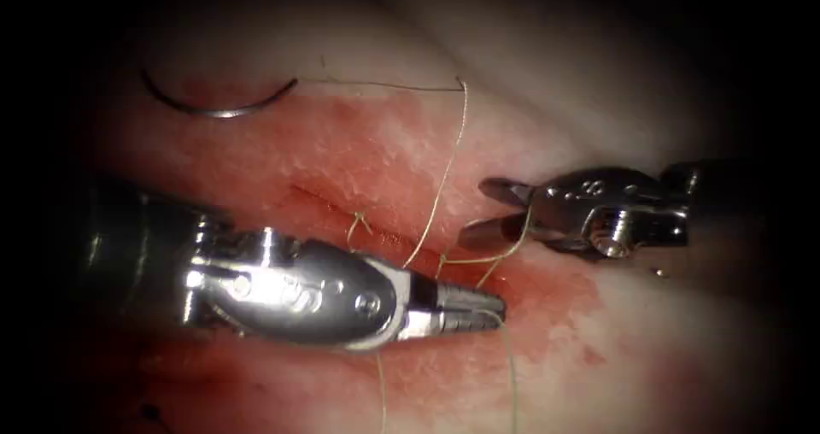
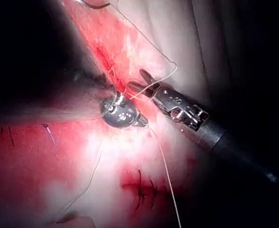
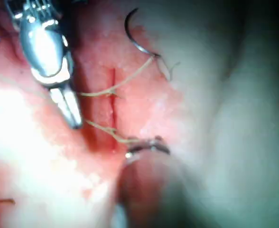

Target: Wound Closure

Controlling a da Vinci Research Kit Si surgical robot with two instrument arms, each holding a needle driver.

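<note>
Two tools at your cut (image 1: 342,208), needle (image 1: 218,105) lying free beyond it.
Your left tool (image 1: 487,307) clamps thread (image 1: 444,178); your right tool (image 1: 495,212) gapes around thread; the left wrist view adds finished stitches (image 2: 144,190).

the needle (image 1: 224,107) lies free on the tissue (image 1: 359,152), far left of the cut (image 1: 342,210). thread (image 1: 444,178) runs from it (across the cut) toward the near right, between the left tool (image 1: 478,307) and right tool (image 1: 491,216).

Curved needle (image 1: 218,108) — loose on tissue (image 1: 359,152)

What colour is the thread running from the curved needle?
Pale yellowish thread, clearest in the endoscope view.
</note>
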